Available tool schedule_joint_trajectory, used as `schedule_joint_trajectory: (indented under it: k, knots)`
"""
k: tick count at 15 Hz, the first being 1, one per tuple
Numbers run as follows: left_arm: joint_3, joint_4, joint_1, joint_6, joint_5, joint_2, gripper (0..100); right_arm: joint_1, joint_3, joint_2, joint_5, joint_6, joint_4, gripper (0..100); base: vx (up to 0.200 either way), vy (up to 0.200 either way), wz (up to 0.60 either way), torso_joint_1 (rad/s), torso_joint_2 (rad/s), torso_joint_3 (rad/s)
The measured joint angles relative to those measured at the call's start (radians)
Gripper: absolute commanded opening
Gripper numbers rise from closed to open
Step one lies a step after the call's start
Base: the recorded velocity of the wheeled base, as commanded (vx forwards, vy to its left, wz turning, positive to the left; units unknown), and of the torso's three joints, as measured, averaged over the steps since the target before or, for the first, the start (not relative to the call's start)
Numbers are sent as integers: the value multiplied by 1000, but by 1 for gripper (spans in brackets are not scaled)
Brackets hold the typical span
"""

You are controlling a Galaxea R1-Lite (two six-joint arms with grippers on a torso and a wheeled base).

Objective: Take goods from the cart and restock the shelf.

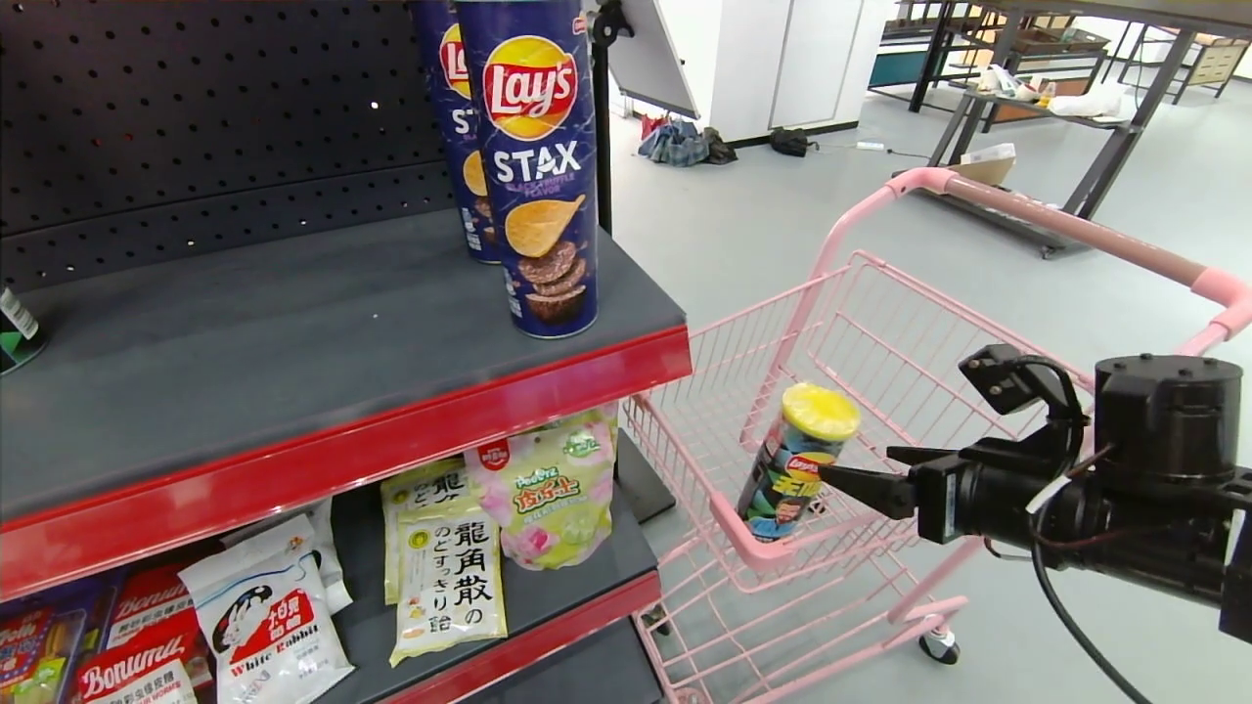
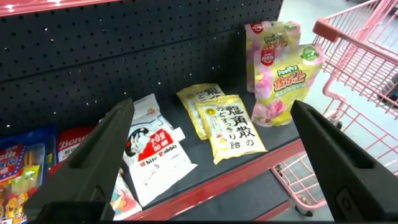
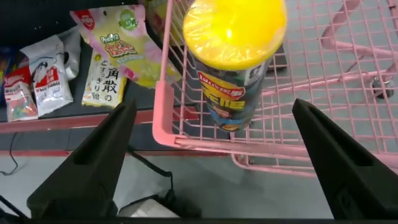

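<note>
Pink wire cart point(image 1: 885, 293) with tubular rim, at 3 o'clock of the shelf unit. Inside, against its 9 o'clock wall: one cylindrical chip can point(image 1: 794, 464), glossy dark printed sleeve, yellow plastic lid, standing tilted. Right gripper point(image 1: 859, 467) at 3 o'clock of the can, matte black tapered fingers point(image 3: 93, 162) spread wide either side of it, not touching.

Upper shelf point(image 1: 293, 332): flat grey board, red front lip, black pegboard point(image 1: 196, 117) behind. At its 2 o'clock corner, two tall blue chip tubes point(image 1: 538, 166), upright, one behind the other.

Lower shelf point(image 2: 249, 171): soft crinkled bags lying flat, namely a white candy bag point(image 1: 264, 616), yellow-green lozenge packs point(image 1: 445, 577) and a pink-green pouch point(image 1: 553, 499) propped upright. Left gripper point(image 2: 212, 104) above these, jaws wide, holding nothing.
</note>
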Motion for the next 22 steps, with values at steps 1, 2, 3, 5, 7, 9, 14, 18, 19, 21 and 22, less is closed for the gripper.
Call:
schedule_joint_trajectory:
  k: [1, 2, 3, 5, 7, 9, 14, 18, 19, 21, 22]
  knots:
    - [0, 0, 0, 0, 0, 0, 100, 7, 1, 24, -3, 0, -25, 100, 0, 0, 0, 0, 0, 0]
    - [0, 0, 1, 0, 0, 0, 100, 10, 1, 46, -4, 0, -46, 100, 0, 0, 0, 0, 0, 0]
    - [0, 0, 0, 1, 0, 0, 100, 13, -2, 70, -5, 0, -57, 100, 0, 0, 0, 0, 0, 0]
    - [0, 0, 0, 0, 0, 0, 100, 15, -9, 116, -5, -7, -70, 100, 0, 0, 0, 0, 0, 0]
    - [0, 0, 0, 0, 0, 0, 100, 16, -19, 155, -4, -8, -92, 100, 0, 0, 0, 0, 0, 0]
    - [0, 0, 0, 0, 0, 0, 100, 17, -27, 189, -4, -9, -114, 100, 0, 0, 0, 0, 0, 0]
    - [0, 0, 0, 1, 0, 0, 100, 10, -84, 303, -8, -8, -193, 100, 0, 0, 0, 0, 0, 0]
    - [0, 0, 0, 1, 0, 0, 100, 8, -135, 381, -23, -6, -226, 100, 0, 0, 0, 0, 0, 0]
    - [0, 0, 0, 1, 0, 0, 100, 8, -147, 400, -25, -6, -253, 100, 0, 0, 0, 0, 0, 0]
    - [0, 0, 0, 1, 0, 0, 100, 8, -166, 436, -27, -4, -290, 100, 0, 0, 0, 0, 0, 0]
    - [0, 0, 0, 1, 0, 0, 100, 7, -172, 450, -28, -4, -297, 100, 0, 0, 0, 0, 0, 0]
